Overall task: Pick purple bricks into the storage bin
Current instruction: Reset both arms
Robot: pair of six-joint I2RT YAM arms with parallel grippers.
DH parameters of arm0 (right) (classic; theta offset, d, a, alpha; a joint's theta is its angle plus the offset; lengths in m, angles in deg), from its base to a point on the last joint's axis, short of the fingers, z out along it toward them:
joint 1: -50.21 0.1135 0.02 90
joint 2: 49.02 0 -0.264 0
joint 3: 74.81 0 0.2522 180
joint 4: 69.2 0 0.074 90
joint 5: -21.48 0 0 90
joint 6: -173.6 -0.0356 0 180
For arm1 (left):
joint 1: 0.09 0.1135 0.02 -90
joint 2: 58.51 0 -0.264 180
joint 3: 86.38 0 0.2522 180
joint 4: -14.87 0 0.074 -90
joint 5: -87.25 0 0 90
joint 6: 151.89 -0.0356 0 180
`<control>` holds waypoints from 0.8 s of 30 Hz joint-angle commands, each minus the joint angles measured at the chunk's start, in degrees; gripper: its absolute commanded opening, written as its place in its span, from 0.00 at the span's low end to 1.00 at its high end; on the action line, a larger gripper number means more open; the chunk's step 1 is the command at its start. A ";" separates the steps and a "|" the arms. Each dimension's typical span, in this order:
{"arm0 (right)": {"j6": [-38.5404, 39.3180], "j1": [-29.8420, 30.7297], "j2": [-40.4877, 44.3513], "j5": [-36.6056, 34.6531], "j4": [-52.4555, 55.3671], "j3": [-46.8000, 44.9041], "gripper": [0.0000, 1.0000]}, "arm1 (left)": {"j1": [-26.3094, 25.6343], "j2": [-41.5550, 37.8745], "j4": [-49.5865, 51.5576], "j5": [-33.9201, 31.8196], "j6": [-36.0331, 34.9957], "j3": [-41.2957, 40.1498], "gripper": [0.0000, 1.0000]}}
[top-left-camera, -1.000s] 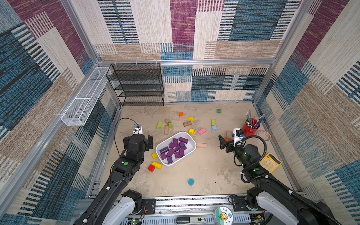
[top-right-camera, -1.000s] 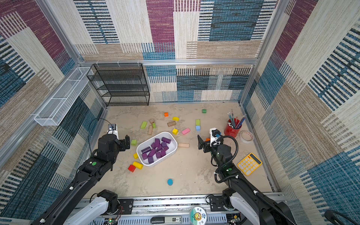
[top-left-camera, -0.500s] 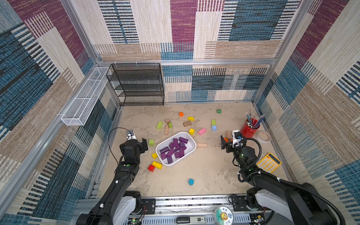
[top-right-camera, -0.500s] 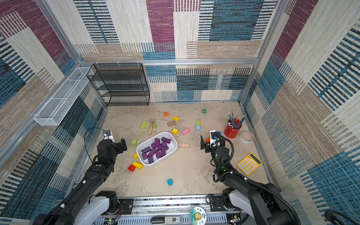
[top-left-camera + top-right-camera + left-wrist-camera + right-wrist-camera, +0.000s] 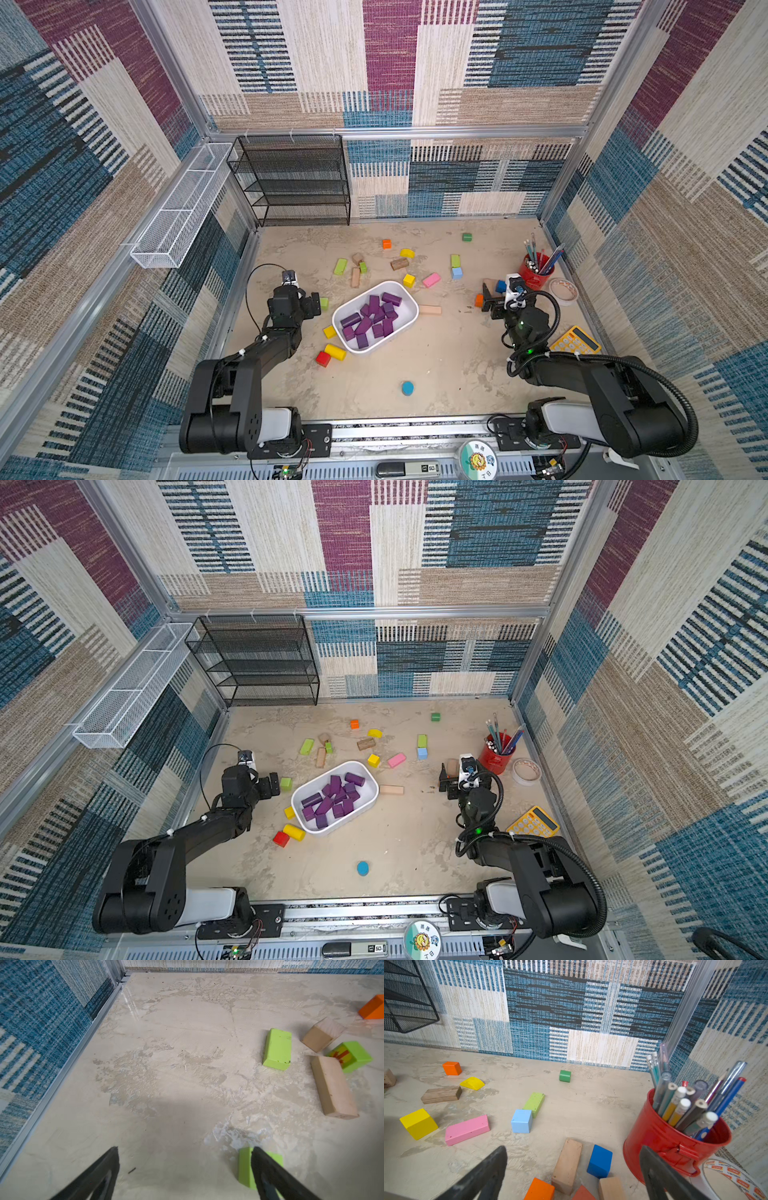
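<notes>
Several purple bricks (image 5: 374, 318) (image 5: 332, 800) lie heaped inside the white storage bin (image 5: 357, 300) (image 5: 316, 781) at mid-floor; every purple brick I see is in it. My left gripper (image 5: 311, 304) (image 5: 269, 785) (image 5: 184, 1149) hangs open and empty just left of the bin, with one finger beside a lime-green block (image 5: 245, 1167) (image 5: 323, 303). To the bin's right, my right gripper (image 5: 492, 299) (image 5: 449, 781) (image 5: 573, 1148) is open and empty above a tan bar (image 5: 566, 1164), a blue cube (image 5: 600, 1160) and an orange block (image 5: 539, 1189).
A red pencil cup (image 5: 538, 270) (image 5: 675, 1142), a tape roll (image 5: 563, 291) and a yellow calculator (image 5: 575, 340) sit by the right wall. A black mesh rack (image 5: 295, 183) stands at the back left beside a white wire basket (image 5: 178, 212). Coloured blocks lie scattered around the bin.
Both arms have folded down lower toward the front rail. The grippers stay open and empty at about the same spots either side of the bin.
</notes>
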 commanded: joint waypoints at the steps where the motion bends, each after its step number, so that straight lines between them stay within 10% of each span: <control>1: -3.21 -3.43 -1.21 3.77 -5.96 0.04 0.99 | 0.18 2.58 -6.20 2.56 -2.27 1.93 1.00; 12: -3.97 -6.56 -12.41 7.19 -17.62 -0.46 0.99 | 0.19 8.33 -24.71 3.10 -2.02 -4.39 0.99; 24: -6.39 -8.58 -13.10 7.53 -11.35 3.16 0.99 | 0.21 8.65 -21.91 2.82 -1.54 -2.96 0.99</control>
